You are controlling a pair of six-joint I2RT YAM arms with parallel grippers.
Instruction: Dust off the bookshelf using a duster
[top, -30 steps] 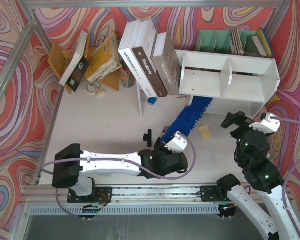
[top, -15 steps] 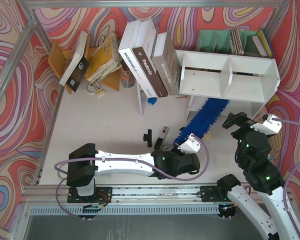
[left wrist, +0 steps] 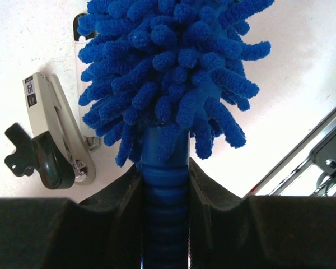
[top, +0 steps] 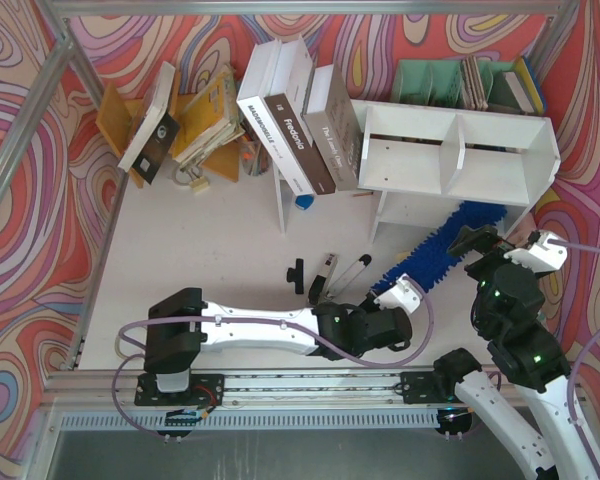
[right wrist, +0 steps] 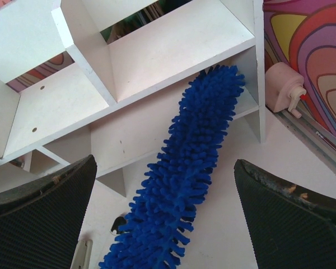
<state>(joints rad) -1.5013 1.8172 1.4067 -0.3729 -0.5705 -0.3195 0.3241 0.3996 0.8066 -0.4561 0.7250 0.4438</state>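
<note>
The white bookshelf [top: 460, 150] stands at the back right, with two cubbies and a lower shelf. The blue fluffy duster [top: 440, 250] lies slanted, its tip on the right end of the lower shelf. My left gripper [top: 392, 297] is shut on the duster's ribbed blue handle [left wrist: 165, 190], with the fluffy head [left wrist: 168, 73] just ahead of the jaws. My right gripper [top: 477, 243] is open and empty, hovering above the duster. The right wrist view shows the duster [right wrist: 185, 174] between its spread fingers [right wrist: 291, 213], reaching the bookshelf [right wrist: 157, 56].
A grey stapler [top: 330, 272] and a small black tool [top: 297, 272] lie left of the duster; the stapler also shows in the left wrist view [left wrist: 56, 134]. Large books [top: 285, 130] lean on a thin white board. A green rack [top: 450, 80] stands behind the shelf. A pink bottle [right wrist: 283, 92] sits by the right wall.
My left arm has swung the duster to the right, sweeping its tip along the lower shelf from the left part to the right end. The stapler came into view. The right arm barely moved.
</note>
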